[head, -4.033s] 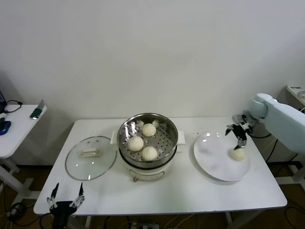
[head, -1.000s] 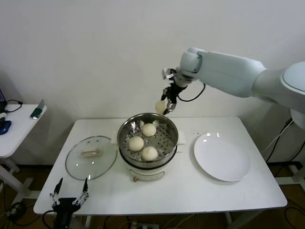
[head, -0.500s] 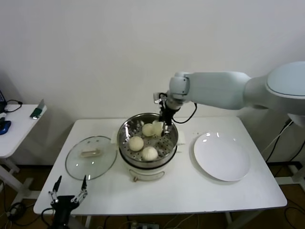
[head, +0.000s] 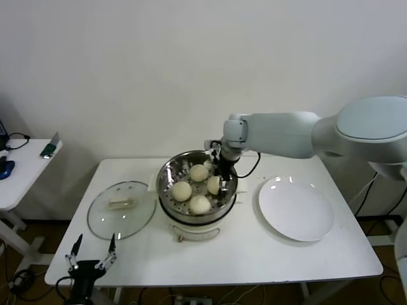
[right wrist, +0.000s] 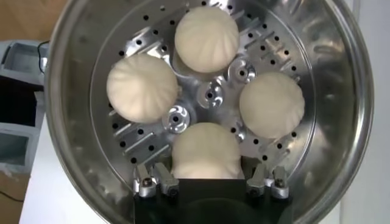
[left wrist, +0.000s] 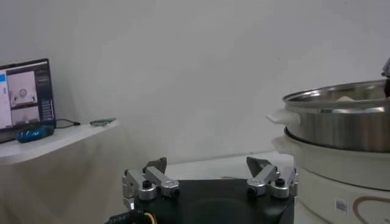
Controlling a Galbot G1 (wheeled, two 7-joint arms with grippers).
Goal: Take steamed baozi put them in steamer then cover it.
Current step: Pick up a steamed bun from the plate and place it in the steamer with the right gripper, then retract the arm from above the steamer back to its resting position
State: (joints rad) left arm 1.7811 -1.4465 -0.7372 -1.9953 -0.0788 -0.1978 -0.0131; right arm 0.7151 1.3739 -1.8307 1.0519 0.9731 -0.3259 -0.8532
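Note:
The steel steamer [head: 166, 176] stands on its white pot base at the table's middle. Four cream-white baozi lie in it. Three lie free [right wrist: 206, 38] [right wrist: 142, 87] [right wrist: 271, 105]. My right gripper [head: 219, 181] reaches down into the basket and is opening around the fourth baozi [right wrist: 204, 152], which rests on the perforated floor [right wrist: 201, 97]. The glass cover [head: 121, 210] with its white handle lies flat on the table left of the steamer. My left gripper [head: 89, 255] is open and empty, parked low at the table's front left corner.
A flat white plate [head: 296, 210] with nothing on it lies right of the steamer. A side table [head: 19, 168] with small items stands at the far left. In the left wrist view the steamer's wall [left wrist: 341, 122] and pot base [left wrist: 329, 173] stand beyond the left gripper [left wrist: 210, 167].
My right gripper has come down from above the steamer's far rim into the basket, carrying the fourth baozi to the floor beside the other three. The left arm has stayed parked.

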